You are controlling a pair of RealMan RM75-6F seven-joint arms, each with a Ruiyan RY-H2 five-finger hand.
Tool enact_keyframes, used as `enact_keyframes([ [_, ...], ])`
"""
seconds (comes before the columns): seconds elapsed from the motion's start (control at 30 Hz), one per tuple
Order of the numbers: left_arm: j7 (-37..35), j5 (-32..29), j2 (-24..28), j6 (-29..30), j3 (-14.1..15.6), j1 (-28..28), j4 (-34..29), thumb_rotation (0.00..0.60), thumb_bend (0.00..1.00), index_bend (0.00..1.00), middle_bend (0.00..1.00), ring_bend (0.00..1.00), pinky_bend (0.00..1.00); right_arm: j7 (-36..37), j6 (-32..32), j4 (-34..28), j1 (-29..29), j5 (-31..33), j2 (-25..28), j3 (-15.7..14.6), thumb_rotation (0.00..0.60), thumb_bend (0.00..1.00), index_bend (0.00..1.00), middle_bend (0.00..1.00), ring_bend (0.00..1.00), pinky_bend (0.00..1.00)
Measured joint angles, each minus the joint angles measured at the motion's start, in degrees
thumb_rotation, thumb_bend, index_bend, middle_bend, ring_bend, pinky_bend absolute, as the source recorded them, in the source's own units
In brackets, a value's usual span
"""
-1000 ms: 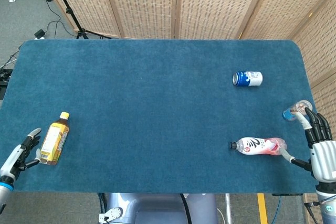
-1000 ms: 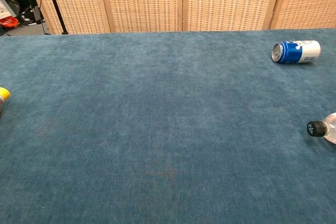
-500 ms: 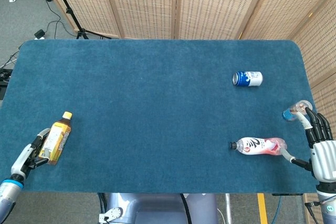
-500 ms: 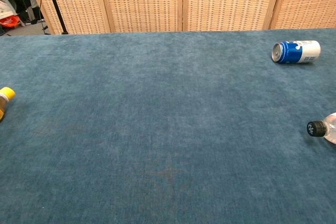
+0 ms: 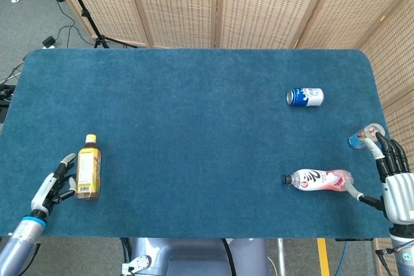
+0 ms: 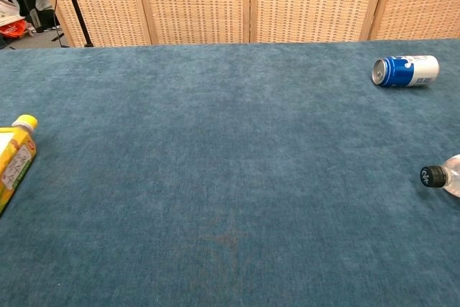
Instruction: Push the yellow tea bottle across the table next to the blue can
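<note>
The yellow tea bottle [image 5: 88, 174] lies on its side near the table's front left, cap pointing away from me; the chest view shows it [image 6: 14, 165] at the left edge. My left hand [image 5: 54, 187] sits just left of the bottle with fingers stretched out against its side, holding nothing. The blue can [image 5: 305, 97] lies on its side at the far right, also in the chest view [image 6: 405, 71]. My right hand [image 5: 394, 182] is raised at the table's right edge, fingers apart and empty.
A clear bottle with a pink and white label [image 5: 318, 180] lies on its side at the front right, its black cap [image 6: 433, 176] showing in the chest view. A small blue-capped item [image 5: 358, 139] lies near the right edge. Wicker screens stand behind the blue table [image 5: 194, 114].
The left hand has moved right, and the yellow tea bottle has slid right with it and turned so its cap points straight away. The right hand has stayed still.
</note>
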Motion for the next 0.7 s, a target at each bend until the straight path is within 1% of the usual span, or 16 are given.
enact_keyframes([
  [0.4, 9.25, -6.31, -1.78, -2.41, -3.67, -3.04, -5.7, 0.6, 0.77, 0.0, 0.0, 0.0, 0.19, 0.54, -0.26, -0.08, -0.01, 0.57, 0.22, 0.21, 0.6, 0.0, 0.05, 0.0, 0.0, 0.03],
  [0.57, 13.39, -8.24, -3.47, -3.09, -5.21, -4.64, -6.76, 0.6, 0.78, 0.0, 0.0, 0.0, 0.19, 1.09, -0.62, -0.1, 0.03, 1.15, 0.45, 0.44, 0.6, 0.0, 0.05, 0.0, 0.0, 0.03],
  [0.7, 13.82, -9.31, -4.99, -5.03, -6.85, -6.17, -7.31, 0.6, 0.81, 0.0, 0.0, 0.0, 0.19, 1.14, -0.69, -0.03, 0.03, 1.31, 0.4, 0.53, 0.6, 0.0, 0.05, 0.0, 0.0, 0.03],
])
